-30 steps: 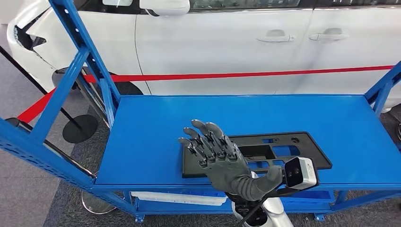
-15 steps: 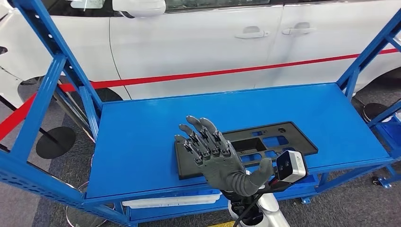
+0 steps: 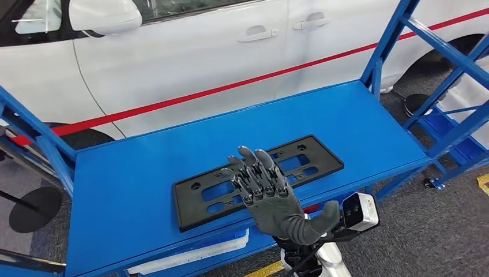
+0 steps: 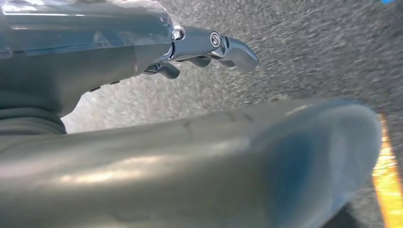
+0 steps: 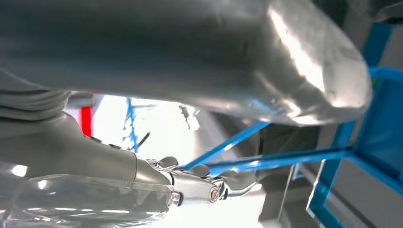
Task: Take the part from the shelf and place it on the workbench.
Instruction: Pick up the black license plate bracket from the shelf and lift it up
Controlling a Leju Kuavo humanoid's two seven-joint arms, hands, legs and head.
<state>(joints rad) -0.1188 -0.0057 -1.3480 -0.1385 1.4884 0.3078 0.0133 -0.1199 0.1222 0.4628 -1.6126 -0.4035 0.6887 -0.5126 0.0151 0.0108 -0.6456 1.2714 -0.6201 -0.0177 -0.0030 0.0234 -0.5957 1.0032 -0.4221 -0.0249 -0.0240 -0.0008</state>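
Observation:
The part is a flat black plate with cut-outs, lying near the front edge of the blue shelf. My right hand is raised in front of the shelf with its fingers spread and pointing up, holding nothing. It overlaps the plate's front middle in the head view; I cannot tell whether it touches it. In the right wrist view its fingers stretch out toward blue frame bars. My left hand hangs over grey floor with its fingers extended and nothing in it.
A white car behind a red barrier belt stands behind the shelf. Blue uprights rise at the shelf's right end, with more blue racking beyond. A white tray sits under the shelf. A black round base stands on the floor at left.
The camera has swung, so the whole scene has slid left and tilted. My right hand keeps the same raised, spread pose. The plate has not moved on the shelf.

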